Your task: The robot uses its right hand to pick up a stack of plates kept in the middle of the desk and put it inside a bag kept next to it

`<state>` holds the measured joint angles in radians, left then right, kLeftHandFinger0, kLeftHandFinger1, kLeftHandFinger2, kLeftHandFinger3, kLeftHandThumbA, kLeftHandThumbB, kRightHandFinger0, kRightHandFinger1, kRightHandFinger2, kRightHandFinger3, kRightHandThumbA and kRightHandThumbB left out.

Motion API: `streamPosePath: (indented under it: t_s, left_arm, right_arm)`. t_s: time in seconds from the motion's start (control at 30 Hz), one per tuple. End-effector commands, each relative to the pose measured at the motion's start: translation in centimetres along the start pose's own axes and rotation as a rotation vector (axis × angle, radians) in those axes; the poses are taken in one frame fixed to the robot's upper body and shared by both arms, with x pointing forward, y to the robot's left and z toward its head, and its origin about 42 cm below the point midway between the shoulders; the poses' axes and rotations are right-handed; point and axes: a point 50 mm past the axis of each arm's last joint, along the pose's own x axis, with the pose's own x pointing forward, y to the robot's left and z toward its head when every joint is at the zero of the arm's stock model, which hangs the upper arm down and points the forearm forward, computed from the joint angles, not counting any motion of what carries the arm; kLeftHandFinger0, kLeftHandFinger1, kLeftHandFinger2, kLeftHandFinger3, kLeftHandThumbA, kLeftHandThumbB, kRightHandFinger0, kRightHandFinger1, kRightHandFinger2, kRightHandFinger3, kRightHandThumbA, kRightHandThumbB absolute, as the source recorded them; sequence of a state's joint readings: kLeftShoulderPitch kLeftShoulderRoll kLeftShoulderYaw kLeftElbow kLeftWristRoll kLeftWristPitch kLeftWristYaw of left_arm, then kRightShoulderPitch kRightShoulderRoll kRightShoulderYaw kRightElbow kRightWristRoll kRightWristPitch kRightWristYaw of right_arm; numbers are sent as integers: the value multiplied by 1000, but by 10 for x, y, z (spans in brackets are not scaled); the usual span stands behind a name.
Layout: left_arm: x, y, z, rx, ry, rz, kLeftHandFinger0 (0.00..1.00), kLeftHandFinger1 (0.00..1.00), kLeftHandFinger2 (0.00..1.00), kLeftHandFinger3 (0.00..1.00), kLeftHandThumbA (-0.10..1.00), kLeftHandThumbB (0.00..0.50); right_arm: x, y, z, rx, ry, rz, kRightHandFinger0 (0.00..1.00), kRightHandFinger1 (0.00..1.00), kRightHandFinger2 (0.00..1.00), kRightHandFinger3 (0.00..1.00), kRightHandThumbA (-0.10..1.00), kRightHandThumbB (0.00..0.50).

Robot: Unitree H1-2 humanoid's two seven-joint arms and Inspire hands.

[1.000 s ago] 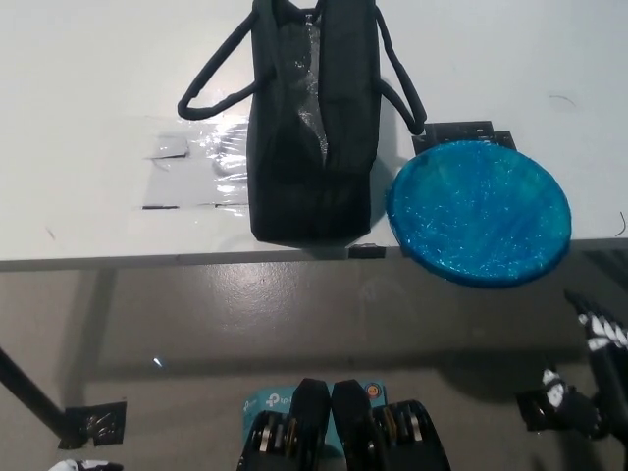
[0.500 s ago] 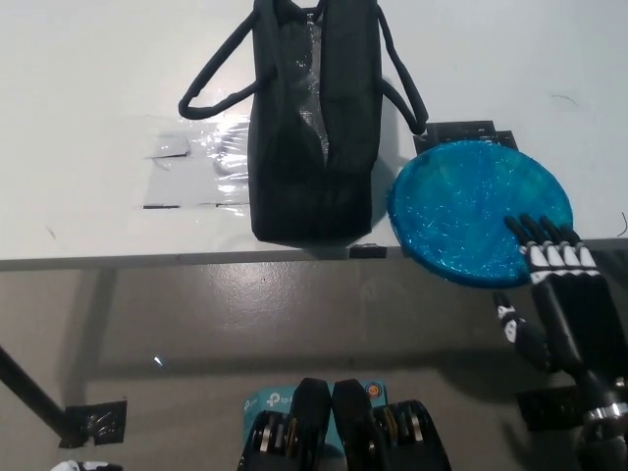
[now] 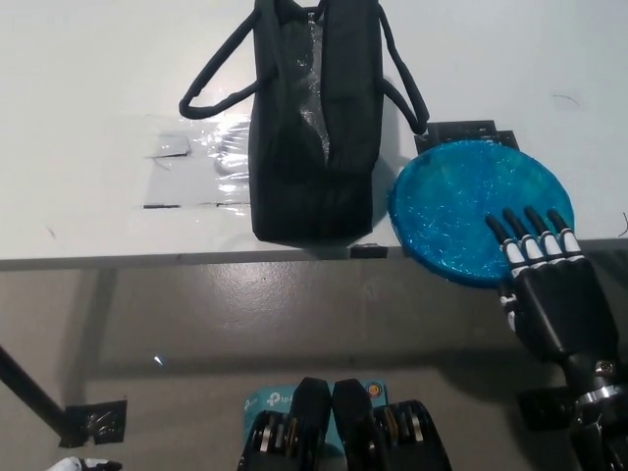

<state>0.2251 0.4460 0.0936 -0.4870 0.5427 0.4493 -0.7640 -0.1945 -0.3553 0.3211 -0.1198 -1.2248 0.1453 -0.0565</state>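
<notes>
A stack of glittery blue plates (image 3: 461, 201) lies at the front right of the white desk (image 3: 98, 88), overhanging its front edge. My black right hand (image 3: 545, 280) is open, palm down, with its fingers (image 3: 530, 231) spread over the near right part of the plates. Left of the plates stands a black bag (image 3: 316, 118) with its top open and two loop handles. Only a sliver of my white left hand (image 3: 83, 464) shows at the bottom left corner.
Clear plastic film and tape (image 3: 196, 162) lie on the desk left of the bag. A small black patch of tape lies behind the plates. Grey floor runs below the desk edge, with a black stand foot (image 3: 93, 422) at lower left.
My right hand has risen from the lower right and moved up and forward, so its fingers now reach over the near part of the blue plates. The bag and plates have not moved.
</notes>
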Motion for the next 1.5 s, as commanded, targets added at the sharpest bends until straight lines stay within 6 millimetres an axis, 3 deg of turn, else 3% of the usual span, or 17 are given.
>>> streamPosePath:
  t_s: [0.0,0.27,0.5,0.73,0.93,1.03,1.2,1.3,1.37,1.4,1.43,1.47]
  left_arm:
    - [-6,6,3,22,26,5,842,788,880,984,299,0]
    - [-8,7,5,25,18,11,825,778,857,945,247,0]
    - [-7,6,5,21,10,10,800,751,830,936,206,0]
    - [-5,9,6,1,1,18,797,757,836,941,137,0]
    - [-4,10,10,13,-10,25,813,768,846,944,176,0]
    - [-4,10,12,12,-23,28,792,750,829,927,173,0]
    - [-1,14,16,23,-40,44,795,766,842,929,153,0]
    - [-2,12,17,16,-50,38,798,762,832,935,137,0]
    - [-2,11,16,18,-49,44,784,753,815,912,159,0]
    - [-2,11,17,18,-52,50,775,748,812,912,157,0]
    - [-2,11,18,17,-56,55,771,747,812,911,156,0]
    - [-2,13,18,22,-68,64,760,742,804,900,148,0]
  right_arm:
    - [5,-8,-8,-53,38,21,1000,1000,1000,1000,439,500]
    - [4,-8,-6,32,90,99,1000,1000,1000,1000,350,500]
    - [6,-9,-6,26,107,146,1000,1000,1000,1000,346,500]
    - [22,13,-5,-4,131,196,1000,1000,1000,1000,322,500]
    - [32,28,-7,-39,146,182,1000,1000,1000,1000,303,500]
    - [39,42,-9,-106,153,148,1000,1000,1000,1000,317,500]
    - [61,49,-12,-179,137,57,1000,1000,1000,1000,302,500]
    - [66,58,-15,-227,86,-58,1000,1000,1000,1000,209,500]
    - [70,60,-17,-231,41,-152,1000,1000,1000,1000,253,497]
    - [73,58,-18,-227,6,-209,1000,1000,1000,1000,273,416]
    - [76,55,-19,-220,-34,-275,1000,1000,1000,1000,276,390]
    - [81,50,-19,-192,-74,-331,1000,1000,1000,1000,303,318]
